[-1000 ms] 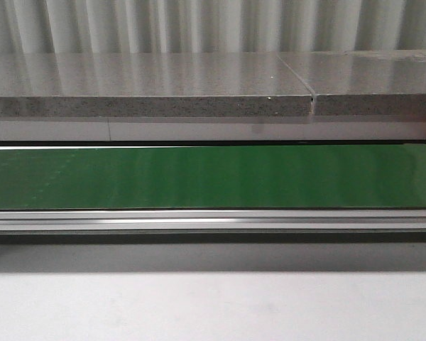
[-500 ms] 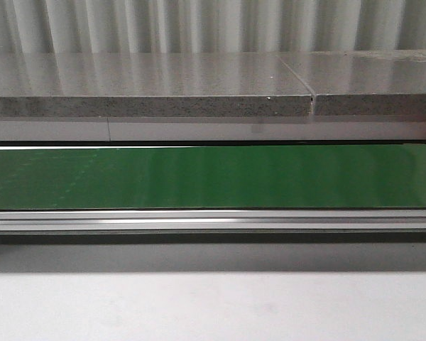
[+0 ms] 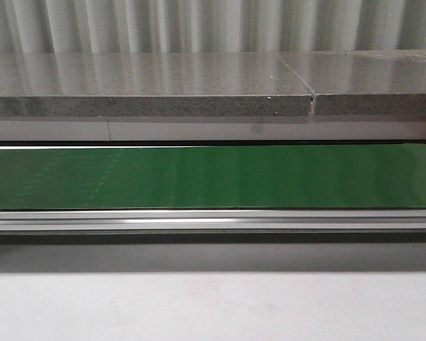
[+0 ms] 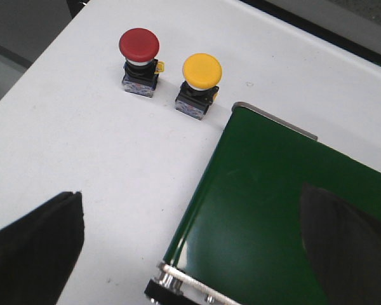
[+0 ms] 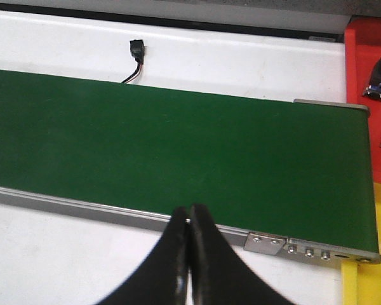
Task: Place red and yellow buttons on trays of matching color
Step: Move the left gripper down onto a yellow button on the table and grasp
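The front camera sits low and close, facing forward across the long green flat conveyor belt [image 3: 213, 177] toward a grey speckled stone ledge [image 3: 149, 106]. Each wrist camera looks steeply down, near one belt end. All three views share that belt and the white desk [image 4: 82, 146].

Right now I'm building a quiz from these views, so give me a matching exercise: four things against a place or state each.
Things:
1. red button
2. yellow button
3. left gripper
4. right gripper

States:
A. fingers pressed together
B. fingers spread wide
C. on the white table, nearer the green belt's end
D. on the white table, farther from the belt

Pairs: 1-D, 2-C, 3-B, 4-A
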Controlling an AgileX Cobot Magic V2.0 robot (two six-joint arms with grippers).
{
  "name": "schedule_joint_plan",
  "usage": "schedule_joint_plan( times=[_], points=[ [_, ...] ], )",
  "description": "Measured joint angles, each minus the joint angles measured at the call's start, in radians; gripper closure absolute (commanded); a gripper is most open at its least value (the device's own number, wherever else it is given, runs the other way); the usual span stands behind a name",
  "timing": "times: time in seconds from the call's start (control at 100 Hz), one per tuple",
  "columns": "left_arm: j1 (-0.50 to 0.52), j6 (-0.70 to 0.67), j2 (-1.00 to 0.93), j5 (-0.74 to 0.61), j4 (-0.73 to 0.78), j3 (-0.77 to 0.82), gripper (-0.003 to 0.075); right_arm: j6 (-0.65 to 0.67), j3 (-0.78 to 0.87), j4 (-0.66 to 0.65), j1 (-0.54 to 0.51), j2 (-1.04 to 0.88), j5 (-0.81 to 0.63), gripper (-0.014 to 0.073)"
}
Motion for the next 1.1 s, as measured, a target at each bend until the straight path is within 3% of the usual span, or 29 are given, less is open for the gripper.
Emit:
schedule_joint_plan(
  times=[0.53,1.1],
  points=[
    [0.0,-0.004,0.497,-0.024,-0.024,-0.287,0.0061,0.0,0.0,0.0,0.0,0.0,0.0,0.0661],
    [0.011,-0.004,0.703,-0.041,-0.09,-0.455,0.0061,0.0,0.0,0.0,0.0,0.0,0.0,0.0661]
  ],
)
